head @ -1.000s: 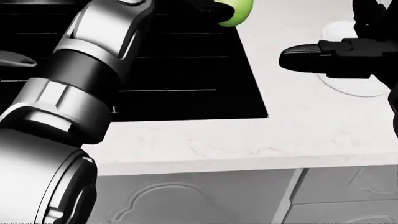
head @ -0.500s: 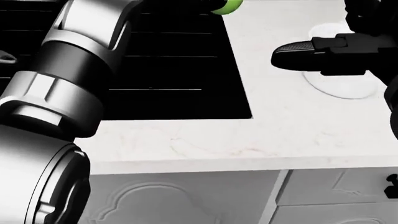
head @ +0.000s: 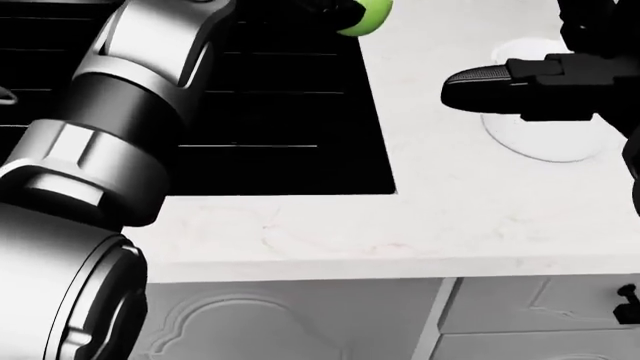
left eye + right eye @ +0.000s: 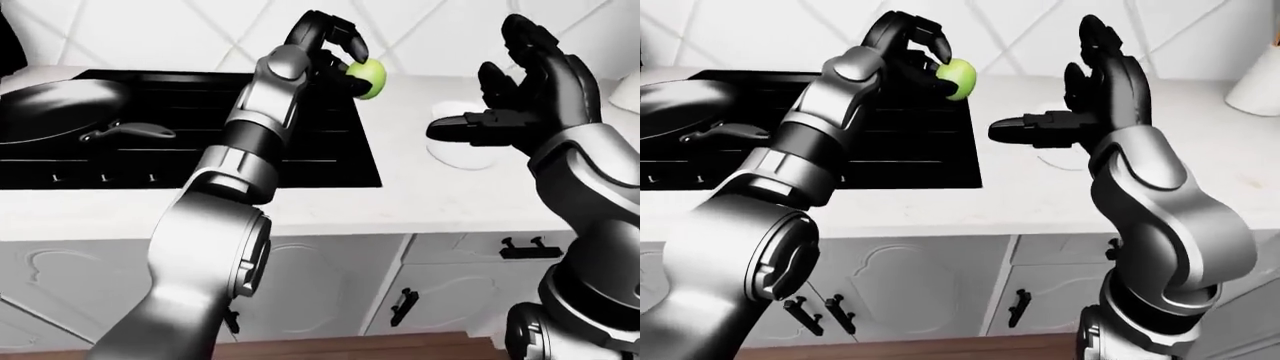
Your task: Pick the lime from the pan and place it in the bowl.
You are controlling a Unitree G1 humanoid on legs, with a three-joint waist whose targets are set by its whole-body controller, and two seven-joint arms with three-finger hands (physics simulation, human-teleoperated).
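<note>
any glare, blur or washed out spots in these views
Left-eye view: sharp; lime in the left hand clear, white bowl fades into the pale counter. Head view: stove is black, thin light lines clear. Right-eye view: soft sheen on the right hand, no glare.

Head view looks steeply down, close; eye views face forward, sharing the stove (image 4: pixel 200 135).

lime (image 3: pixel 362 18) shifted slightly left, stove edge (image 3: pixel 378 112) too; camera moved
</note>
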